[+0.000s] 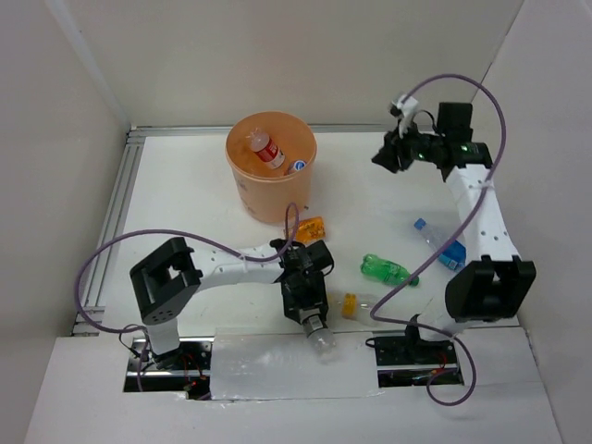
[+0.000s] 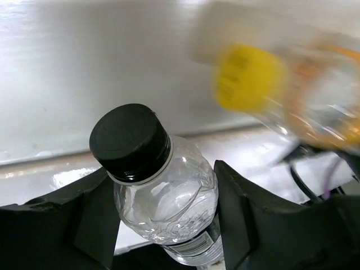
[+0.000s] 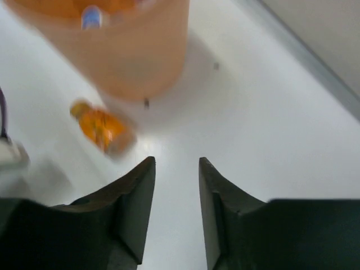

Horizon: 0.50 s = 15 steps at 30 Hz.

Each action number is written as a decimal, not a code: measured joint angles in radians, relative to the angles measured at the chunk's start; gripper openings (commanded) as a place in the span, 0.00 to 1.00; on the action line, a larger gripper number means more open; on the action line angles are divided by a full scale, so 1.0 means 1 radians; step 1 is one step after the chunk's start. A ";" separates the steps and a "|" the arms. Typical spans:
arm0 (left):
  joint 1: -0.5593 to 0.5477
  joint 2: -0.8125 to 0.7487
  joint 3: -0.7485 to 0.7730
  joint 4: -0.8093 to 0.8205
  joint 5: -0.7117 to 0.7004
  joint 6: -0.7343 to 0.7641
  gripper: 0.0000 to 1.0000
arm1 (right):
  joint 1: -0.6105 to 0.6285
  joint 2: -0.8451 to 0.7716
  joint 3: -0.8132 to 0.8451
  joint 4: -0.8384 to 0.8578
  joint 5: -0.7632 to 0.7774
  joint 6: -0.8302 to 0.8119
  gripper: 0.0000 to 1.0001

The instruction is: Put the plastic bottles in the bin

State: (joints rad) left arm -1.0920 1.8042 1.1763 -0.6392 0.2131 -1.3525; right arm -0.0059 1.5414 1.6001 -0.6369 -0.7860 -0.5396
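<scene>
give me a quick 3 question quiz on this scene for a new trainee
1. True or false: the left gripper is closed around the clear plastic bottle with a black cap.
2. Which bottle lies closest to the round peach-orange plastic bin?
A. the green plastic bottle
B. the short orange plastic bottle
C. the yellow-labelled plastic bottle
3. Fill the gap: the right gripper has ____ between its fingers.

Key: 1 true; 2 B; 3 nothing
</scene>
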 measured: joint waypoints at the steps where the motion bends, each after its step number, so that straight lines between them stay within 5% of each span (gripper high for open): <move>1: 0.000 -0.018 0.029 -0.026 -0.022 0.016 0.04 | -0.025 -0.040 -0.047 -0.047 0.001 -0.037 0.42; 7: 0.009 -0.108 0.380 -0.163 -0.278 0.199 0.00 | -0.124 -0.217 -0.370 -0.282 0.050 -0.270 0.95; 15: 0.259 -0.117 0.900 -0.142 -0.604 0.462 0.07 | -0.147 -0.262 -0.588 -0.375 0.115 -0.377 1.00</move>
State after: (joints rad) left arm -0.8326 1.6871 2.0762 -0.7811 -0.3912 -0.8906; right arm -0.1528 1.2793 1.0122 -1.0122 -0.6712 -0.9165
